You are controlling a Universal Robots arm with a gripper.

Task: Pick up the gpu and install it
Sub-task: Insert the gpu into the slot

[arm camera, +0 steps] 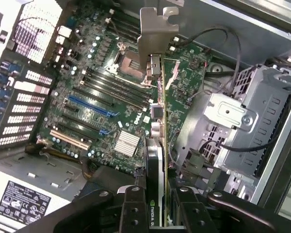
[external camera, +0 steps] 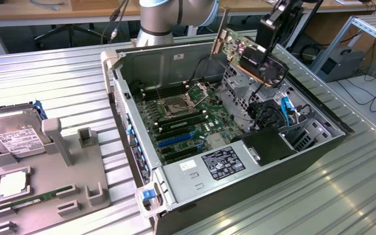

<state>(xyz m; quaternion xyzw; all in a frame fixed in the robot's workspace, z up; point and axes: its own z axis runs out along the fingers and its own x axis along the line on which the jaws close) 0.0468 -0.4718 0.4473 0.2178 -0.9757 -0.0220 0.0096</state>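
The gpu hangs tilted in the air above the open computer case, over its far right side near the drive cage. Its silver end bracket points away from the gripper. My gripper is shut on the card from above. In the wrist view the gpu is seen edge-on, with its silver bracket at the far end, and the black fingers press on both of its faces. Below it lies the green motherboard with its blue slot.
A metal drive cage and cables fill the case's right side, and the power supply sits at its near end. On the exterior view's left, a grey holder carries a silver hard drive, a CPU and a green RAM stick.
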